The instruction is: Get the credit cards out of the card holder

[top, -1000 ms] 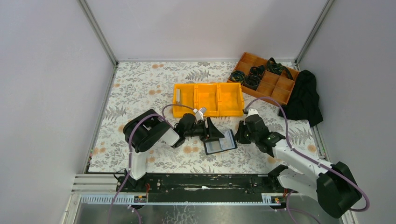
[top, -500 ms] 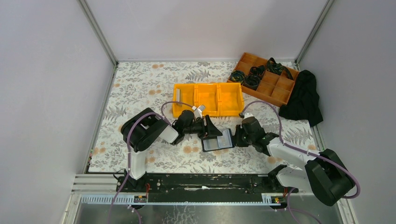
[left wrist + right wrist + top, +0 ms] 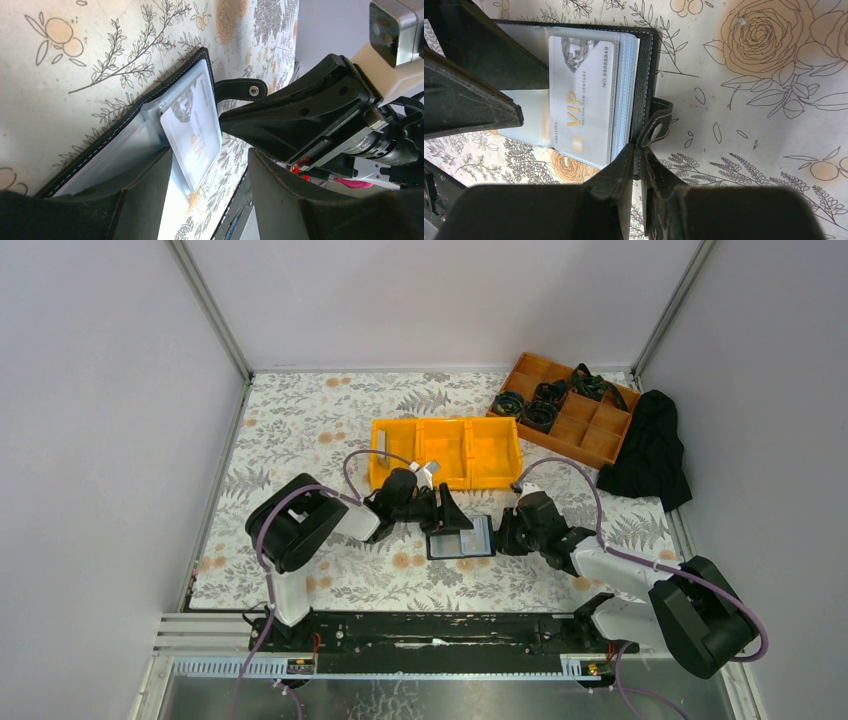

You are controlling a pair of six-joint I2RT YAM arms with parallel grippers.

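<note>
The holder [image 3: 460,538] lies open on the floral table [image 3: 300,430], between the two arms and just in front of the yellow bin [image 3: 497,452], its clear sleeves [image 3: 624,90] facing up. A pale VIP card [image 3: 581,92] sits on top of the sleeves, within the holder's edges. The left gripper [image 3: 210,162] is down at the holder with its jaws spread wide. One end of the card lies in the gap between them, and neither finger presses on it. In the right wrist view one left finger lies across the sleeves beside the card. The right gripper [image 3: 638,150] has its fingers nearly together, pinching the holder's black stitched edge right beside the snap strap [image 3: 659,125], which points away from the holder over the table. A grey card [image 3: 381,444] stands in the bin's left compartment. At the far right corner are a wooden tray [image 3: 590,425] holding black coiled items and, beside it, a black cloth [image 3: 652,450]
</note>
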